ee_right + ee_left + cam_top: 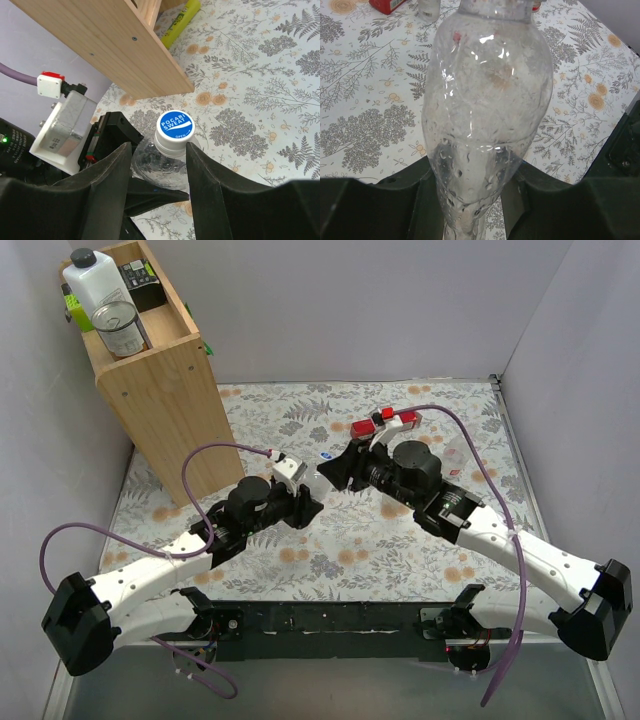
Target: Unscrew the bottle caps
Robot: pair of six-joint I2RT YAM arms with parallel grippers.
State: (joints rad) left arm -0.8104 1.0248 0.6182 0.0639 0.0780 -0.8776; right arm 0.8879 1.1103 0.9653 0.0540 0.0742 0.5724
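My left gripper (472, 200) is shut on the lower body of a clear, wet plastic bottle (485, 115), which it holds roughly upright. The bottle cap (174, 129) is white with a blue top printed POCARI SWEAT and sits on the neck. My right gripper (159, 146) is open around that cap. Its right finger (205, 180) is at the cap's edge, and its left finger (110, 180) stands a little apart from the cap. In the top view the two grippers meet at mid-table, the right one (340, 468) facing the left one (300, 502).
A tall wooden shelf (150, 360) stands at the back left with a white jug (95, 285) and a tin can (120, 328) on top. A red box (365, 428) lies behind the grippers. A yellow-green object (180, 20) lies by the shelf's foot.
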